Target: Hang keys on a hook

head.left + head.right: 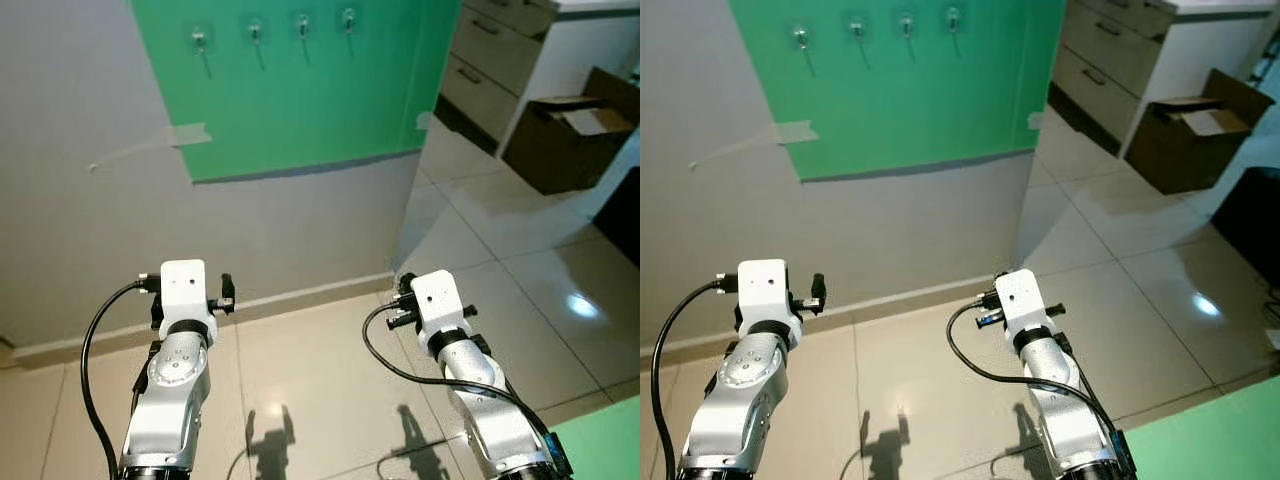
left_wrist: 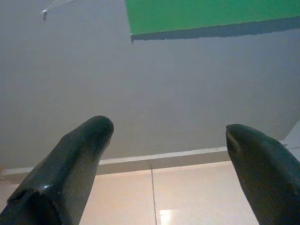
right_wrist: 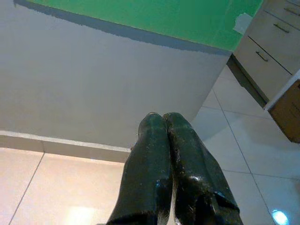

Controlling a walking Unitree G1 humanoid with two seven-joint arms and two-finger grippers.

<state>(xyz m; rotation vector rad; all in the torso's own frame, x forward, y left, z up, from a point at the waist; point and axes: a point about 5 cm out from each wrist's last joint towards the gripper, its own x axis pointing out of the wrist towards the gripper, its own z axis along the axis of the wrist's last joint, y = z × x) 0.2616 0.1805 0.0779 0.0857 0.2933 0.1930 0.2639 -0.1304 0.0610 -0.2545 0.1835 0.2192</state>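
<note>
We stand facing a grey wall (image 1: 300,230) with one green sheet (image 1: 300,100) taped to it, and along the top of that sheet we count four hooks (image 1: 255,33) in a single row, all of them bare. We cannot make out the keys anywhere on the hooks, on the floor or in either claw. Two pieces of tape (image 1: 188,133) hold the sheet, one at its left edge and one at its right. Both our arms are raised in front of us above the tiled floor (image 1: 320,390), well below the hooks. Our left claw (image 2: 168,140) points at the lower wall and skirting board with its two black fingers (image 2: 70,173) spread wide apart and nothing between them. Our right claw (image 3: 164,123) points at the wall near its corner, its two fingers pressed tight together with no object visible between them. To our right, past the wall's corner, we see one unit of pale drawers (image 1: 495,45) and, beside it, one open brown cardboard box (image 1: 565,135) standing on the floor. Two arm shadows fall on the tiles between our arms.
</note>
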